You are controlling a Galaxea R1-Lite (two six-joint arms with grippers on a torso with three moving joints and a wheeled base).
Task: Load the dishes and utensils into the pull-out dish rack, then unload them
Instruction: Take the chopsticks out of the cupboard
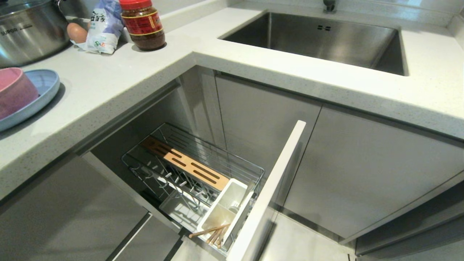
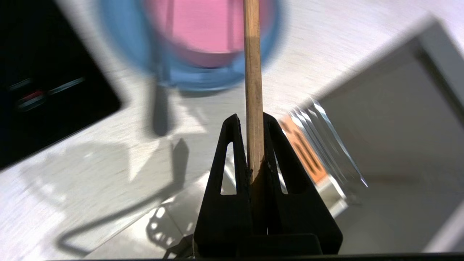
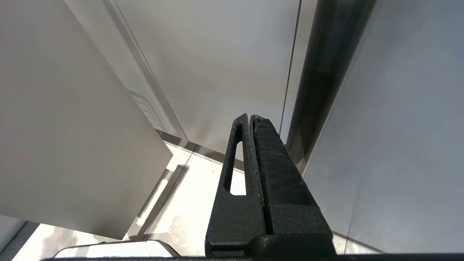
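Beyond left tool, blurred bowl

L-shaped white speckled countertop wraps an inside corner. Stainless sink is recessed in the far run, faucet base just behind it. Grey flat-front cabinet doors sit under the sink, handle-less, with a dark gap under the counter edge. Well left of the sink, at the counter's back: steel pot, egg, printed bag, red-lidded sauce jar. Pale glossy floor below the sink cabinets, bright light reflecting off it. Black cooktop set in the counter, seen from the left wrist.
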